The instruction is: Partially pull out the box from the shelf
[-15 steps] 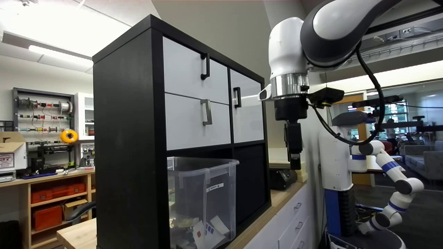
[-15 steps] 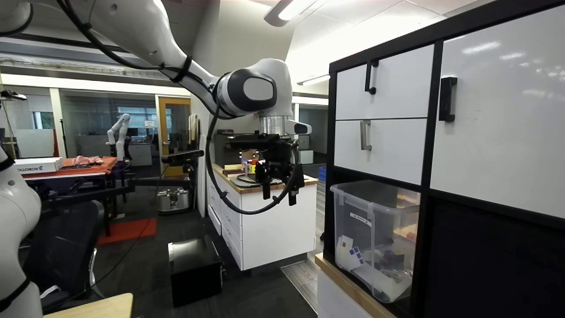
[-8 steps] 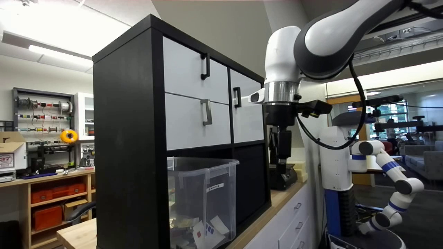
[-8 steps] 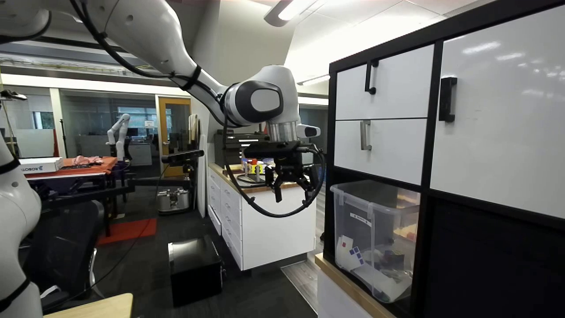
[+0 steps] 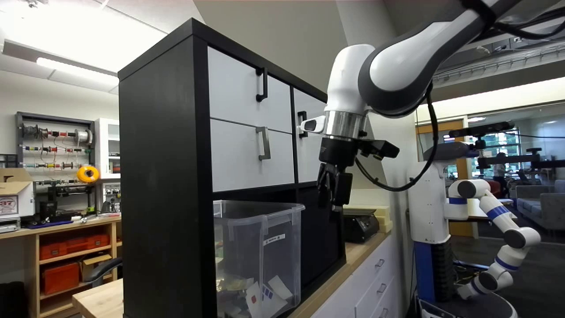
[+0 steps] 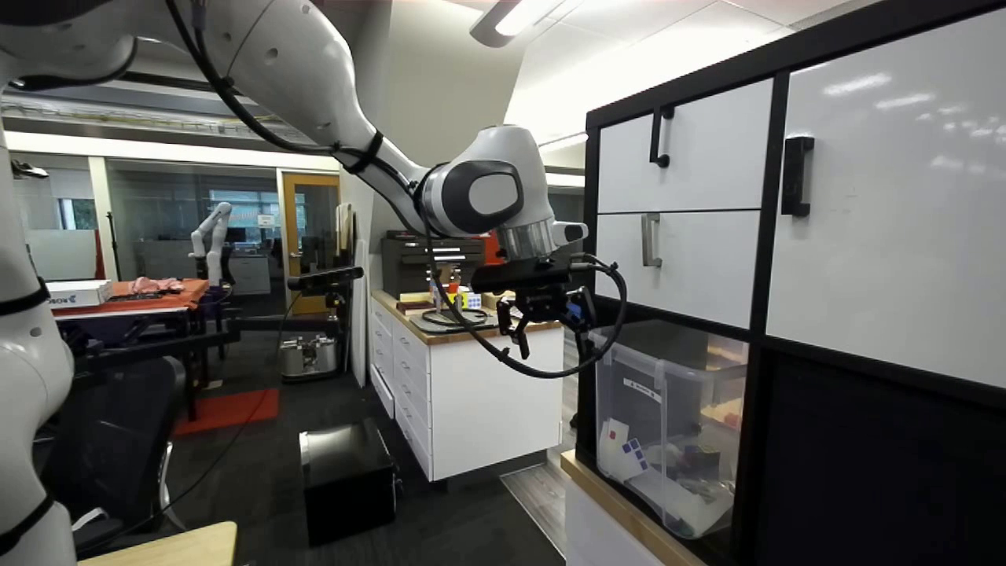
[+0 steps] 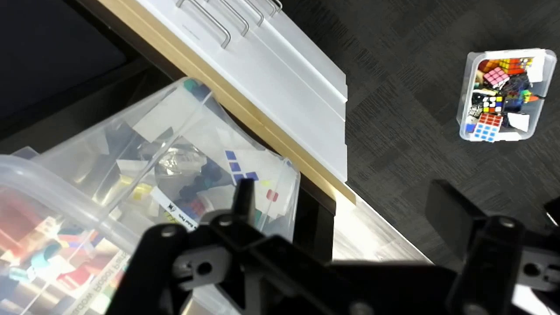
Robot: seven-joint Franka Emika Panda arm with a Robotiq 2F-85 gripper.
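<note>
The box is a clear plastic bin in the lower cube of the black shelf. It shows in both exterior views (image 5: 278, 260) (image 6: 629, 401) and at the left of the wrist view (image 7: 153, 170), with white papers and coloured pieces inside. The shelf (image 5: 159, 176) also shows in an exterior view (image 6: 758, 314). My gripper (image 5: 331, 206) is open and empty, pointing down and slightly tilted. It is above and in front of the box, apart from it as far as I can tell. In the wrist view one finger overlaps the box's front and the other is over the floor (image 7: 343, 194).
White drawers with black and grey handles (image 5: 251, 154) are right above the box. A wooden ledge (image 5: 326, 291) runs below the shelf front. A small clear bin of puzzle cubes (image 7: 469, 87) is on the floor. A white counter (image 6: 495, 401) stands behind the arm.
My gripper has moved toward the shelf and the box, and its wrist has turned and tilted. Its two fingers are still wide open. The box has not moved.
</note>
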